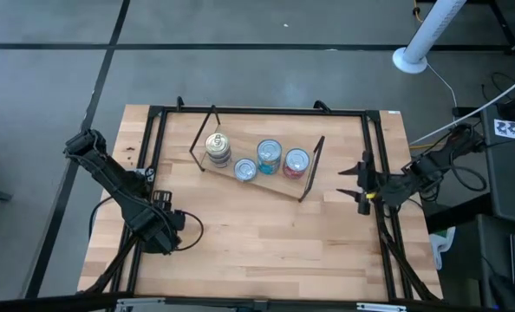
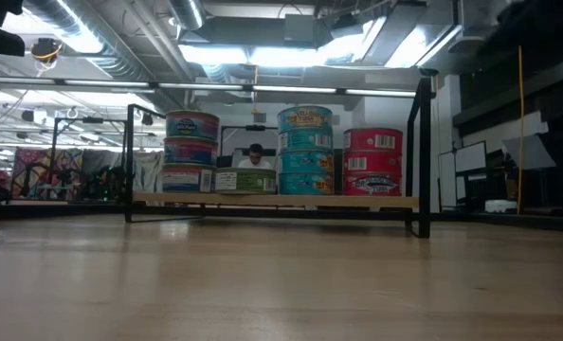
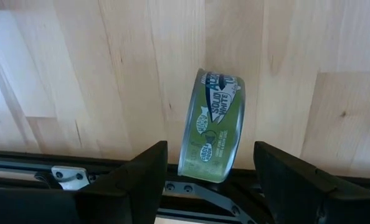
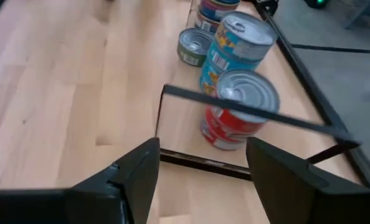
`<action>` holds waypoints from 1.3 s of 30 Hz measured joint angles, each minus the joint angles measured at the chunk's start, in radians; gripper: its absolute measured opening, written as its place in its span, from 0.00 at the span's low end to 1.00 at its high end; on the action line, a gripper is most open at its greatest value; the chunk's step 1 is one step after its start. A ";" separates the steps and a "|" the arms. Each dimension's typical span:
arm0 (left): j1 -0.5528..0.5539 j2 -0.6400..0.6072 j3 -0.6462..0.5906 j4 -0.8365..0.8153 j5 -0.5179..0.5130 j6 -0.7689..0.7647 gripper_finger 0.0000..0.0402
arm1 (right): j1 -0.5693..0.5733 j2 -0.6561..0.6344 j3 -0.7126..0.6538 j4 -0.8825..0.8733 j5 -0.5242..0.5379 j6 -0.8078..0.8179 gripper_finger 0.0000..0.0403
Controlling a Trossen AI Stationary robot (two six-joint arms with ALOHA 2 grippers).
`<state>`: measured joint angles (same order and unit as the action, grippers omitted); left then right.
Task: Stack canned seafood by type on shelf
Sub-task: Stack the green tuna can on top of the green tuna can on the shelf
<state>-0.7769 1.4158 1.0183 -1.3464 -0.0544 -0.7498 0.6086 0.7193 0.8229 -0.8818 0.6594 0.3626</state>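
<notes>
The table's (image 1: 266,251) wide front half is lying open. On the shelf (image 1: 227,178), four can stacks (image 1: 269,156) are crowding the middle, and wire end frames (image 1: 312,169) are blocking sideways entry. A green can (image 3: 213,127) is sitting between the left gripper's (image 3: 210,171) spread fingers.

A robotics lab or workshop: exposed ceiling ducts (image 2: 101,43) and strip lights (image 2: 253,52) overhead, a grey concrete floor (image 1: 240,52) (marked with dark lines), loose cables (image 1: 466,130), monitors (image 2: 471,161), and a person (image 2: 254,156) seated behind the wooden table (image 1: 266,234)

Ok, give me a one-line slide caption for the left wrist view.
Open left end effector hovers over a green-labelled tin lying on its side at the tabletop's black-framed edge.
</notes>
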 joint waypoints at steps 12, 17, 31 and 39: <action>0.000 0.000 -0.079 0.074 0.000 -0.001 0.58 | 0.000 -0.417 -0.377 0.260 -0.042 0.000 0.59; 0.006 0.000 -0.139 0.081 0.001 -0.024 0.58 | 0.000 -0.502 -0.432 0.290 -0.061 0.000 0.59; 0.006 0.000 -0.150 0.206 -0.013 0.094 0.35 | 0.000 -0.514 -0.436 0.309 -0.067 0.000 0.59; 0.061 0.001 -0.117 0.331 -0.192 0.142 0.35 | 0.000 -0.514 -0.436 0.309 -0.067 0.000 0.59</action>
<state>-0.7162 1.4166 0.9017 -1.0152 -0.2469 -0.6074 0.6086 0.2050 0.3870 -0.5729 0.5925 0.3626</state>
